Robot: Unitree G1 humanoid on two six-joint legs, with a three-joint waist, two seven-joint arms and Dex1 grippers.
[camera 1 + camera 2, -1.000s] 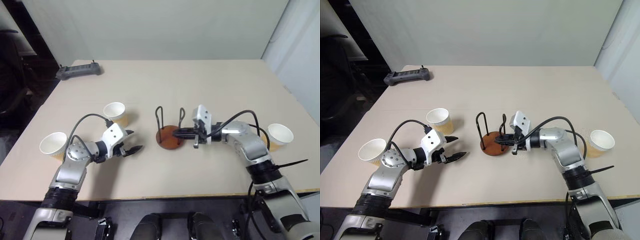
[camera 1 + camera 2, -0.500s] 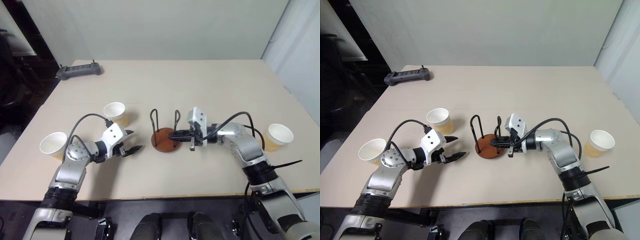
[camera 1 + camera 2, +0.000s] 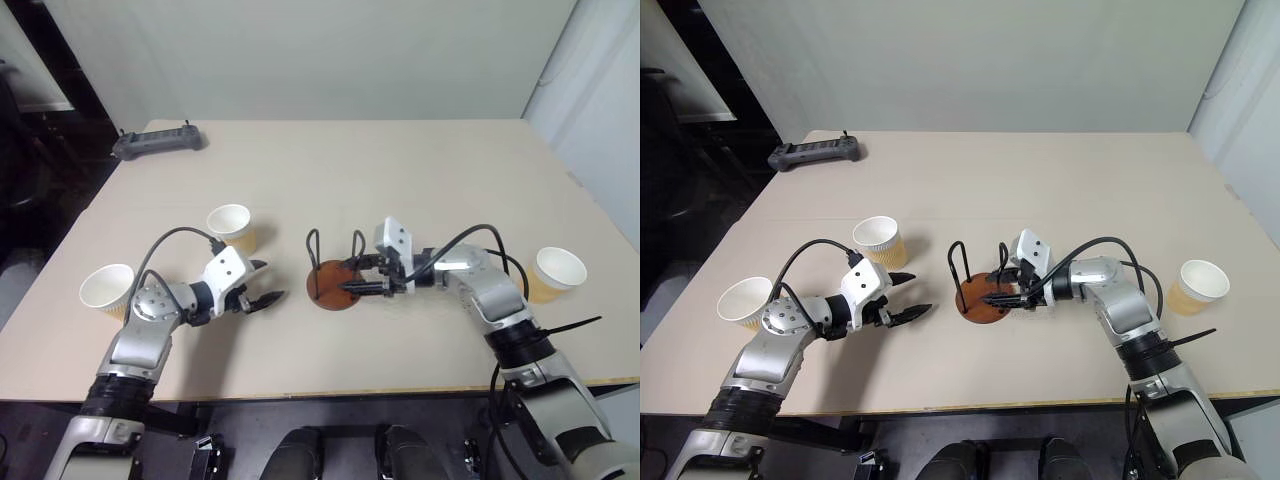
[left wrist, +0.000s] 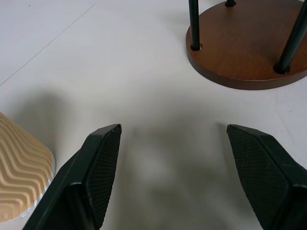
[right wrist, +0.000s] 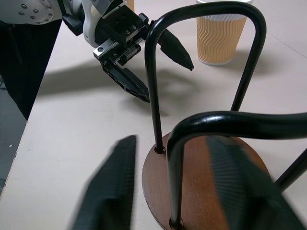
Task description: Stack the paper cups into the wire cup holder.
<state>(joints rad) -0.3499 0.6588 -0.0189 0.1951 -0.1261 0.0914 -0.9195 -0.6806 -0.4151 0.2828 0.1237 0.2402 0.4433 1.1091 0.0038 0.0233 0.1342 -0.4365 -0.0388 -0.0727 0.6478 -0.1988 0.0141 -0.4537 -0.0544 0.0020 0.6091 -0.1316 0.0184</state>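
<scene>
The wire cup holder (image 3: 334, 283) is seen standing upright near the middle of a pale table (image 3: 400, 170), its reddish-brown disc base flat on the surface and its two black wire loops rising from it. The right gripper (image 3: 349, 279) is reached in from the right, with its black fingers spread apart on either side of the holder's nearer right loop; nothing is seen clamped between them, and whether a finger touches the wire cannot be told. In the right wrist view the two loops (image 5: 201, 72) are shown close up, rising from the disc.

The left gripper (image 3: 262, 282) is held just left of the holder, apart from it, with its fingers released and nothing between them. In the left wrist view the edge of the disc base (image 4: 249, 45) is seen ahead of the parted pads (image 4: 103, 167).

Three paper cups are standing upright on the table, none in the holder. One cup (image 3: 231, 228) is placed left of the holder and slightly farther back, beyond the left gripper. A second cup (image 3: 107, 290) is set near the table's left edge, beside the left arm. The third cup (image 3: 558, 272) is seen far to the right, past the right arm's elbow.

A dark controller-like device (image 3: 156, 142) is left at the far left corner of the table.
</scene>
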